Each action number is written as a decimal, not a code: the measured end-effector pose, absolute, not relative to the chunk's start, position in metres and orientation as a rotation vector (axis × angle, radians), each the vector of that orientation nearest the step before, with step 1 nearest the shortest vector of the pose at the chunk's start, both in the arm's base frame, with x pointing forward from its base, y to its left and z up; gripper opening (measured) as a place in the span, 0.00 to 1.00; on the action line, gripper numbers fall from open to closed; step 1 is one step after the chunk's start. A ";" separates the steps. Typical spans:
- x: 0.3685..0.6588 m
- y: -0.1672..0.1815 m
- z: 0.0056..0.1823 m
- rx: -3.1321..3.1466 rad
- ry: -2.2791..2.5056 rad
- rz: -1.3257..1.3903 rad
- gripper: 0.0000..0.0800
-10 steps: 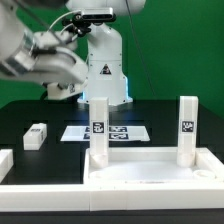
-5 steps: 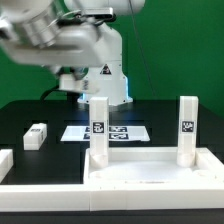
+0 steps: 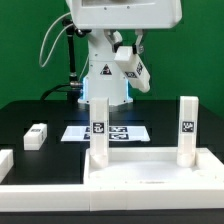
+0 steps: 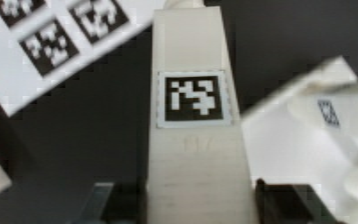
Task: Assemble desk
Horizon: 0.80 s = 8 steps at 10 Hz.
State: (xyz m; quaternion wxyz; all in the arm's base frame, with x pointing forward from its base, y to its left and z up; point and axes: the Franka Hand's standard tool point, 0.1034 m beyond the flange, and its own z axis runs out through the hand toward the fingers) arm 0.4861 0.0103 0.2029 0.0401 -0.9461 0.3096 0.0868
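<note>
Swinging across from the exterior view's left, the arm [image 3: 120, 15] hangs high above the surface [image 3: 30, 110], jaws clamped on a leg post [image 4: 194, 100], likely bound for the desk slab [image 3: 150, 170]

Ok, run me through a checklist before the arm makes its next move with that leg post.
1. Grip: the held leg post sits between the tool's fingers: ok.
2. Height: the held leg post hangs well above the table: ok.
3. Base: the desk slab lies flat at the front: ok.
4. Fitted legs: first standing post and second standing post upright on the slab: ok.
5. Free socket for the held post: ok.
6. Spare: small tagged block lies apart from the slab: ok.
</note>
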 end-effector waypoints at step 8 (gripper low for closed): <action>0.574 0.028 0.218 -2.991 0.753 -0.659 0.36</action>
